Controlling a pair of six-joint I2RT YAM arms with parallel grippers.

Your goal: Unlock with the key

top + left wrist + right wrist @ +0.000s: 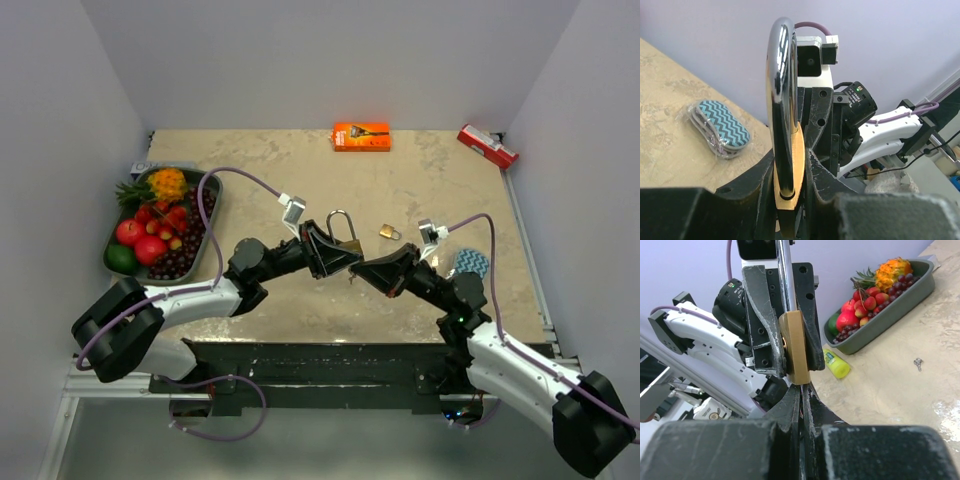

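Note:
My left gripper is shut on a brass padlock and holds it upright above the table, its steel shackle pointing up. The brass body sits clamped between the left fingers. My right gripper meets the padlock from below. In the right wrist view its tips are pressed together right under the padlock body. Only a thin edge of the key shows between them; the rest is hidden.
A green tray of fruit stands at the left. A small second padlock and a zigzag-patterned pack lie near the right arm. An orange box and a red item lie at the back. A yellow-green bottle and a small loose key lie on the table.

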